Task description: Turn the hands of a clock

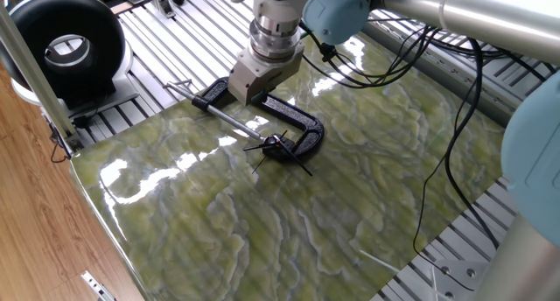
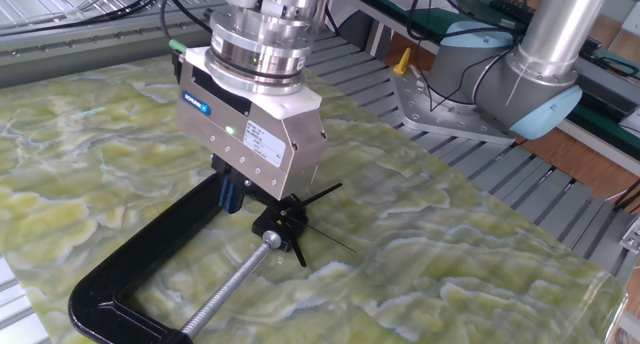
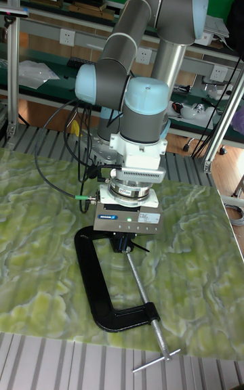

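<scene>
Green marbled bench (image 1: 350, 187) carries the dial-less clock (image 2: 281, 222), its small black hub gripped in a black C-clamp (image 2: 150, 254), thin black needle hands (image 2: 322, 194) radiating outward. Just beside it hovers the grey end effector (image 2: 232, 192); whether its fingers are apart cannot be told.

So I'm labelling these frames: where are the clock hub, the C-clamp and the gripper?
clock (image 2: 283, 217), the other fixed view, on its small black hub.
C-clamp (image 3: 95, 282), tall fixed view, on the frame's long back.
gripper (image 2: 232, 194), the other fixed view, at the fingers under the body.
</scene>
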